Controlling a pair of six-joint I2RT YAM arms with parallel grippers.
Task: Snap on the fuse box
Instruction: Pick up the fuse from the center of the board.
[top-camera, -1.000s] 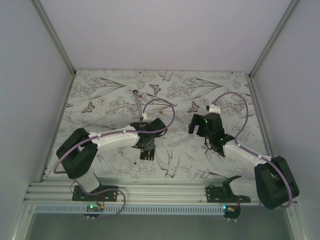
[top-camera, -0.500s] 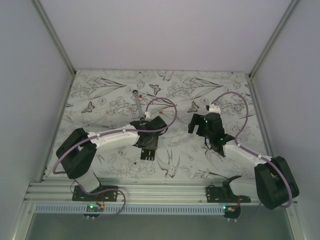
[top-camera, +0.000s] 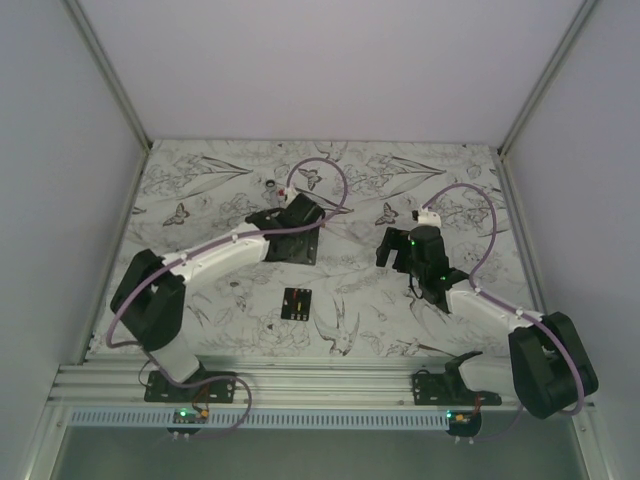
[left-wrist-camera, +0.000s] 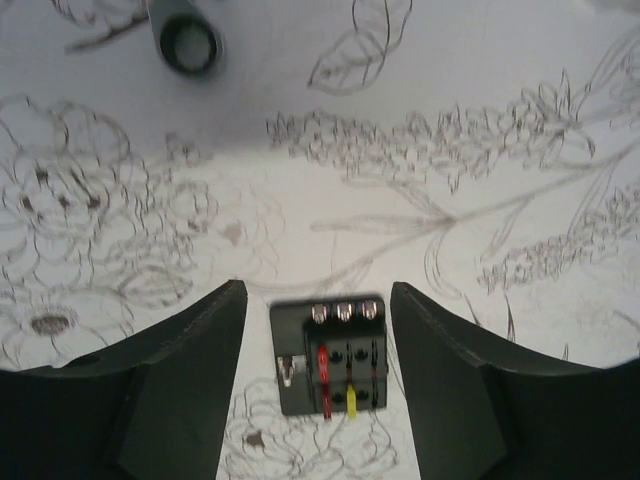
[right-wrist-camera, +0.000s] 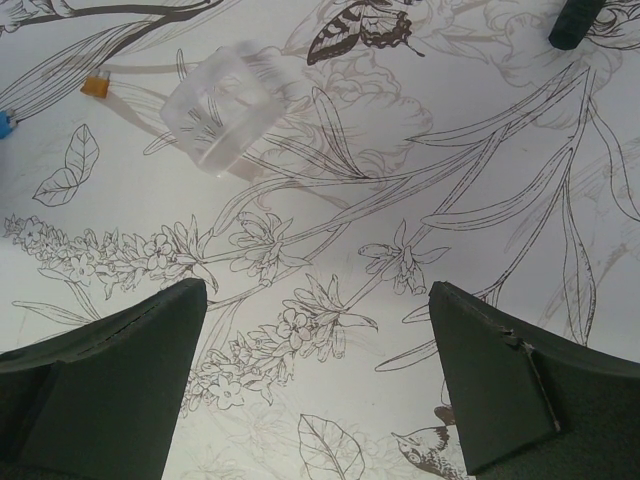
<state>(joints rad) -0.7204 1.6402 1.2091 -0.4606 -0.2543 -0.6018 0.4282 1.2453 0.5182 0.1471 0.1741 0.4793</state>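
Flower-printed surface (top-camera: 200, 170) beneath two arms. The left arm reaches far forward; the left tool (left-wrist-camera: 315, 287) hovers with jaws apart and empty, the fuse box (left-wrist-camera: 330, 355) lying free below it, toward the arm's base. The right tool (right-wrist-camera: 315, 287) hangs wide and empty. The silver wrench (left-wrist-camera: 185, 40) is cut off at the frame edge; the clear block (right-wrist-camera: 225, 105) is blurred.

Soft even light; fuse box (left-wrist-camera: 330, 355) slightly blurred, faintly shadowed.

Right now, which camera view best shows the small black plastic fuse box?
The left wrist view: the small black plastic fuse box sits close at lower centre, its red and yellow fuses distinct. The top external view shows it only as a tiny dark rectangle. The right wrist view does not show it.
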